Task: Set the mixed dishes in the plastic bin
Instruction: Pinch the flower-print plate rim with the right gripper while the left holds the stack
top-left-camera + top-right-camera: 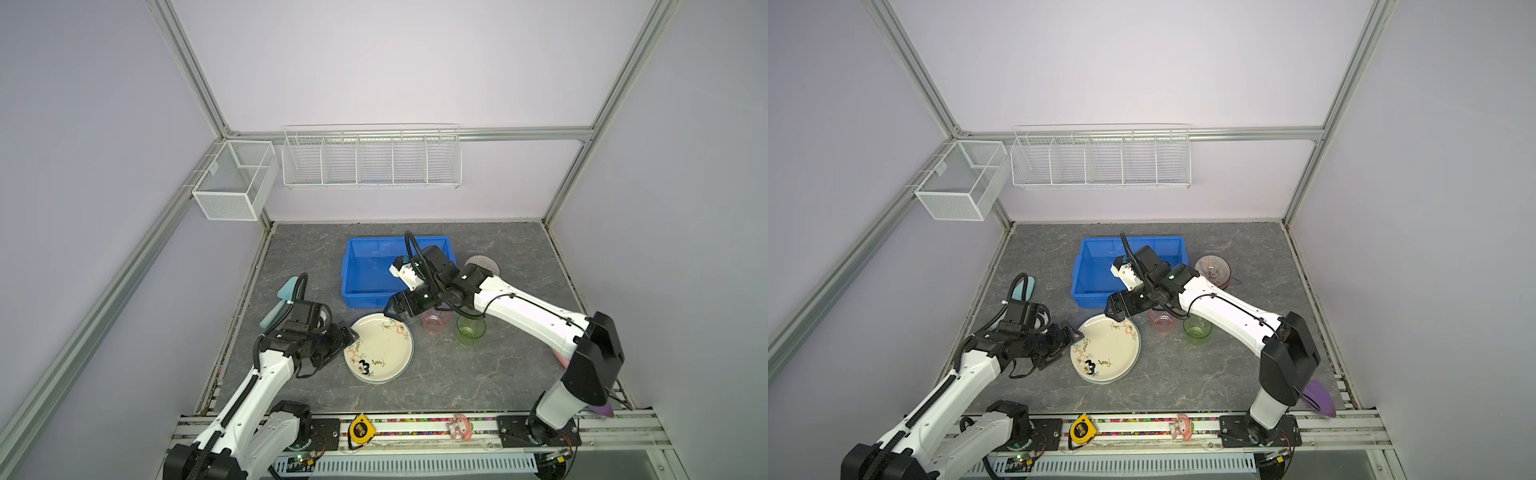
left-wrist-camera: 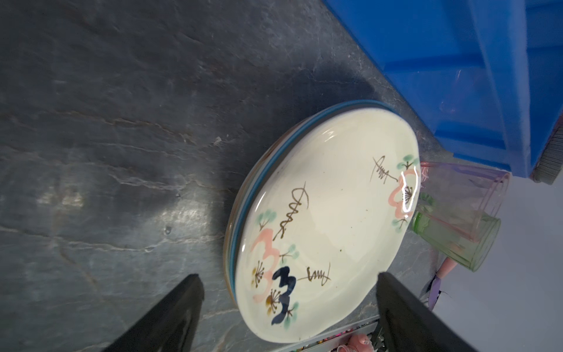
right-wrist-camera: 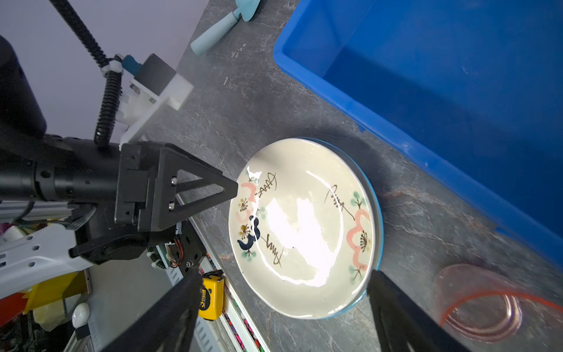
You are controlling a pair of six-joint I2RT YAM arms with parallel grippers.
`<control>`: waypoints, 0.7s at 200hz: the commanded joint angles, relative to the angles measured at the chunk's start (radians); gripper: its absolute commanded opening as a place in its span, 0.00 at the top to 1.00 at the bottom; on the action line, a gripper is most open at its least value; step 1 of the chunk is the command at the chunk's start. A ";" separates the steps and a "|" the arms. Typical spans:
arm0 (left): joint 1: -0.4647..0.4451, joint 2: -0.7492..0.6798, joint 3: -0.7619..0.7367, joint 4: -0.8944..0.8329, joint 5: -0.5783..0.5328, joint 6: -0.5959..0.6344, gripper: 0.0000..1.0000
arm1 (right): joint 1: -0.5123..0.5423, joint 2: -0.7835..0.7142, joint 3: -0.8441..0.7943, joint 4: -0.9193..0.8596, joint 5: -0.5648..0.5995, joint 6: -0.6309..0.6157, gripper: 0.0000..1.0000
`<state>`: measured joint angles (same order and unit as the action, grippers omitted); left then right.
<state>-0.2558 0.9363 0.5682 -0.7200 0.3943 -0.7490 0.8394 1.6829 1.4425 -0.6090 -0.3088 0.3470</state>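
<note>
Blue plastic bin [image 1: 361,300] sits just below centre in both top views [image 1: 1088,297]. What we see of its inside is bare blue floor, and the right arm partly covers its right half. All dishes in view are outside it, on the grey slab [image 1: 478,374]. Directly below the bin, near its front wall but apart from it, a cream floral plate [image 1: 380,349] is stacked on a second plate [image 2: 240,222], blue-rimmed. Right of the stack a pink cup [image 1: 435,322] and a green cup [image 1: 471,330] stand upright, mouths up, just beside each other; through the pink cup's wall we see the green cup in the left wrist view. A patterned bowl [image 1: 1212,270] sits right of the bin, partly hidden by the arm. Left gripper [image 1: 353,336] is at the stack's left rim, jaws wide; in its wrist view the fingers [image 2: 170,314] straddle the plate edge, not clamped. Right gripper [image 1: 390,314] is at the stack's upper rim, jaws also wide, holding nothing. Teal scoop [image 1: 286,291] lies left of the bin behind the left arm. A purple scoop [image 1: 1318,397] lies at lower right of the slab. Upper left of frame, a mesh basket [image 1: 232,183] and a divided wire rack [image 1: 370,162] hang on the walls; through them we see only wire and wall.
</note>
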 commanded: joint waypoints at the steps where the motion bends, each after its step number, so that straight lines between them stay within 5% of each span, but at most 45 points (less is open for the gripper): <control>1: -0.005 -0.015 -0.030 0.055 0.007 -0.014 0.13 | 0.003 0.027 -0.004 0.012 -0.035 0.035 0.12; 140: -0.004 0.006 -0.068 0.171 0.056 -0.028 0.19 | 0.012 0.115 0.014 -0.108 0.072 0.103 0.10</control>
<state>-0.2558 0.9371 0.5007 -0.5709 0.4397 -0.7704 0.8402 1.7763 1.4429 -0.6788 -0.2581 0.4309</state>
